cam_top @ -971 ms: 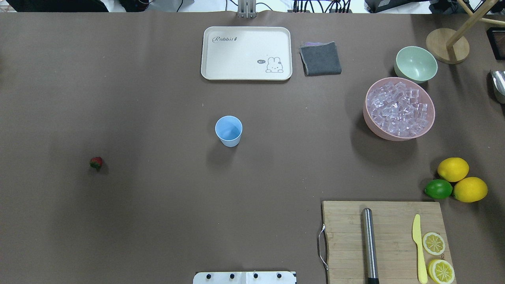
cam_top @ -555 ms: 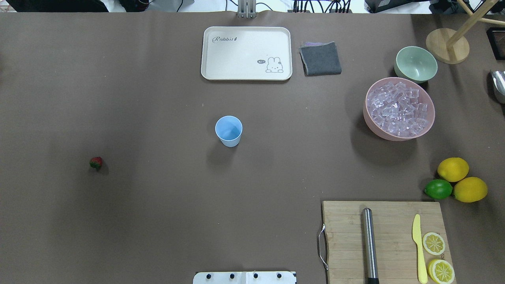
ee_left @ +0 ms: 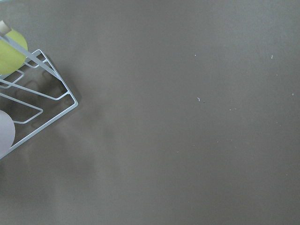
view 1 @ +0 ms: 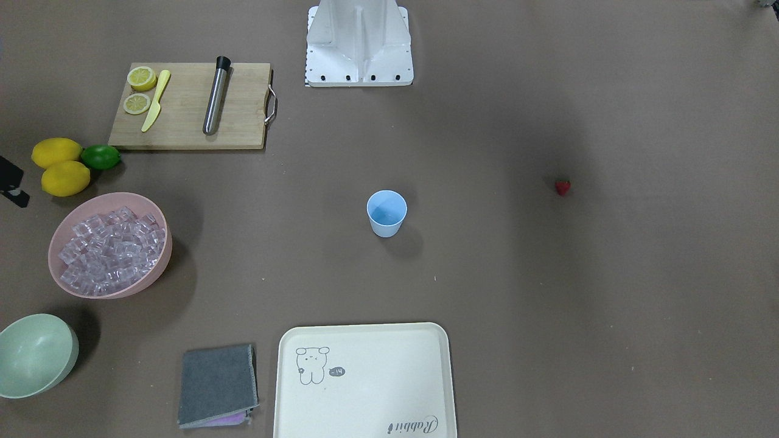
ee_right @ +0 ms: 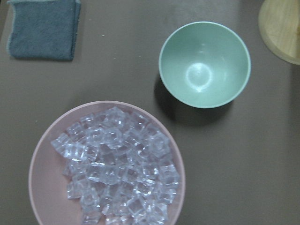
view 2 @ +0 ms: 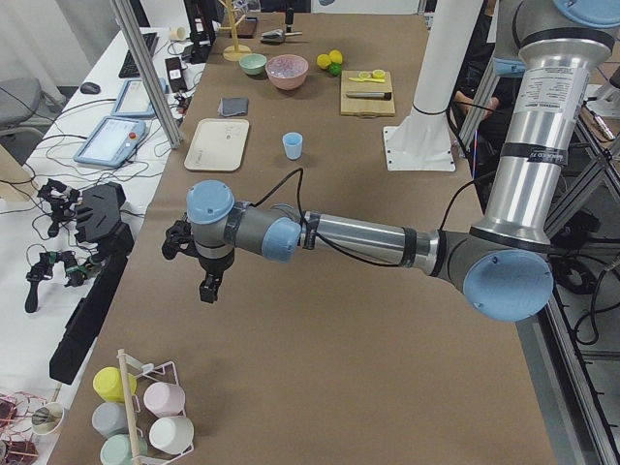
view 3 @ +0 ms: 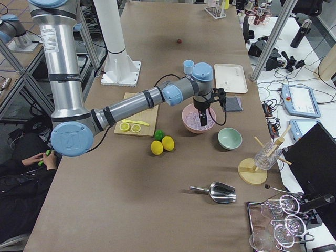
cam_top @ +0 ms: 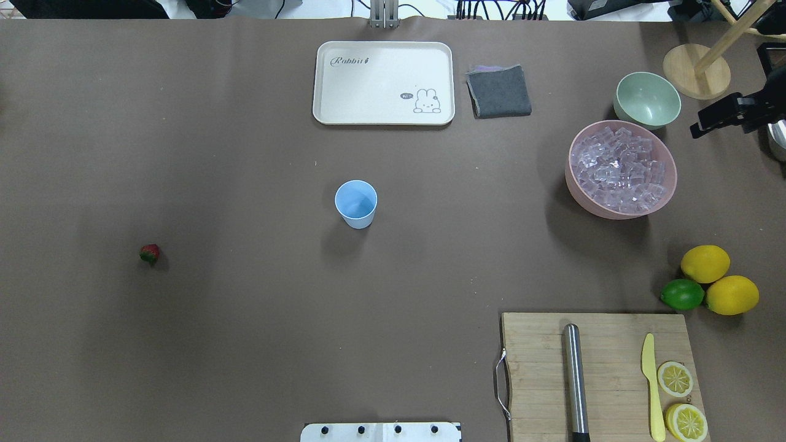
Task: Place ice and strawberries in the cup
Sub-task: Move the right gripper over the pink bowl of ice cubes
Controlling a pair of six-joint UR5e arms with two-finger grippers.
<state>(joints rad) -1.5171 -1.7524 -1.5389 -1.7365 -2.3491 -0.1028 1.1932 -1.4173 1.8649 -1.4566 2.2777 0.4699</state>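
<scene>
Well, right gripper (view 3: 203,119) near the ice (ee_right: 117,164), left gripper (view 2: 207,288) afar, neither's opening discernible

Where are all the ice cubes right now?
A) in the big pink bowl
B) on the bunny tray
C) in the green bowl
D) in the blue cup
A: the ice cubes are all heaped inside the pink bowl, while the blue cup and the green bowl look empty.
</scene>
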